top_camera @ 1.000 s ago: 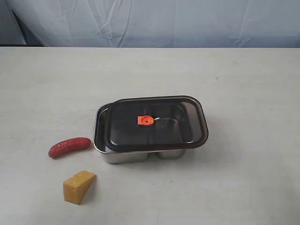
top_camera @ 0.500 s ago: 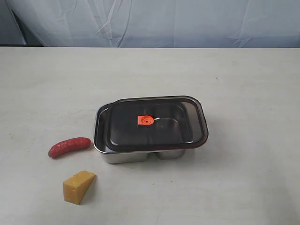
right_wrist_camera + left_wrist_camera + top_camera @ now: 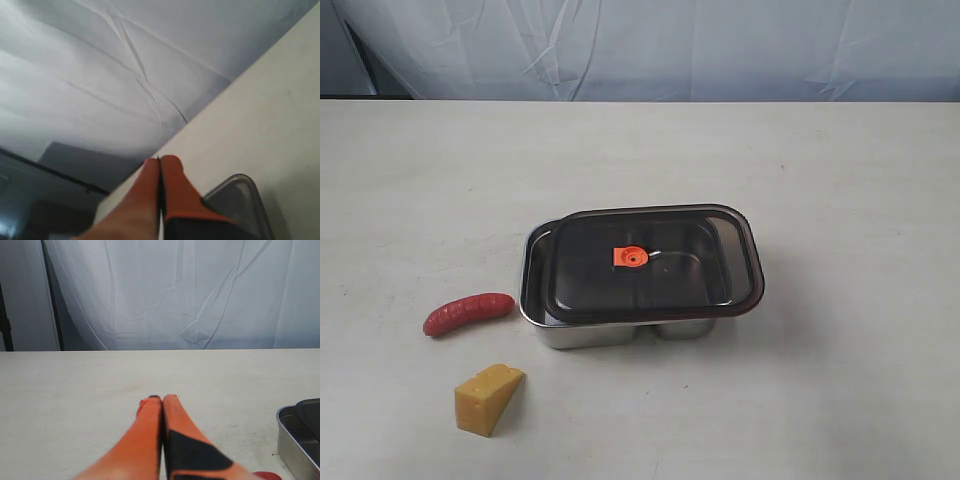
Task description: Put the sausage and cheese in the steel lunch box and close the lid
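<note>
The steel lunch box (image 3: 582, 334) sits mid-table with the dark translucent lid (image 3: 650, 262) resting on it, shifted right so a strip of the box's left side shows. The lid's orange valve (image 3: 630, 257) is near its centre. The red sausage (image 3: 468, 313) lies left of the box. The yellow cheese wedge (image 3: 488, 397) sits in front of the sausage. Neither gripper shows in the exterior view. My left gripper (image 3: 162, 399) is shut and empty, with a corner of the box (image 3: 299, 440) and the sausage's tip (image 3: 266, 475) at its view's edge. My right gripper (image 3: 159, 160) is shut and empty with a lid corner (image 3: 240, 200) in its view.
The white table (image 3: 840, 170) spreads around the box. A pale wrinkled cloth backdrop (image 3: 660, 45) hangs behind the table's far edge.
</note>
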